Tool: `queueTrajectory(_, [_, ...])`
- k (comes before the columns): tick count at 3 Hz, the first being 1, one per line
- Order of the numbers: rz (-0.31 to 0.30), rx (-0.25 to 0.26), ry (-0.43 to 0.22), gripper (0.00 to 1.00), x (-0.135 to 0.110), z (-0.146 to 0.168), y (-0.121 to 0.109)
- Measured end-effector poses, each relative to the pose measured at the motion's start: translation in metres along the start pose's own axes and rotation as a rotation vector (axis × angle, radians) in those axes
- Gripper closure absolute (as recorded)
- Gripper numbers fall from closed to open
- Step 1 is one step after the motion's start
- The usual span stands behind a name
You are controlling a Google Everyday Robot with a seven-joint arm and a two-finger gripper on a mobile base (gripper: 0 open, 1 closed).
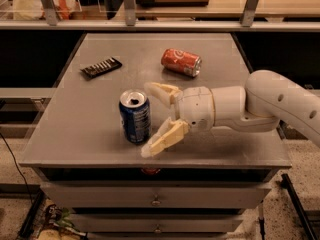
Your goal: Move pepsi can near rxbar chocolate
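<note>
The pepsi can (135, 116) stands upright near the front of the grey table (80, 129), blue with a silver opened top. The rxbar chocolate (101, 67) lies flat at the table's back left, dark wrapper with pale lettering. My gripper (149, 120) comes in from the right at can height, open. One finger (161, 90) is behind the can's right side and the other (164, 140) is in front of it. The fingertips reach the can's right side; the can is not between them fully.
A red-orange soda can (181, 62) lies on its side at the back middle of the table. A shelf rail with posts (129, 4) runs behind the table. Drawers (156, 200) sit below the front edge.
</note>
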State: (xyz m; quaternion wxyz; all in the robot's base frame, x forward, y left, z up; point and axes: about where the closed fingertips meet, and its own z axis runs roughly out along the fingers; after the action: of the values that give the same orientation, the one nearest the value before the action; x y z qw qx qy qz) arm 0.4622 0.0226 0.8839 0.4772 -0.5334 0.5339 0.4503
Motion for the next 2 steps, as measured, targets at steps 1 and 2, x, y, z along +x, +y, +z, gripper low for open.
queueTrajectory(1, [-0.015, -0.016, -0.054, 0.18, -0.009, 0.016, 0.003])
queueTrajectory(2, [-0.015, -0.036, -0.078, 0.41, -0.013, 0.027, 0.007])
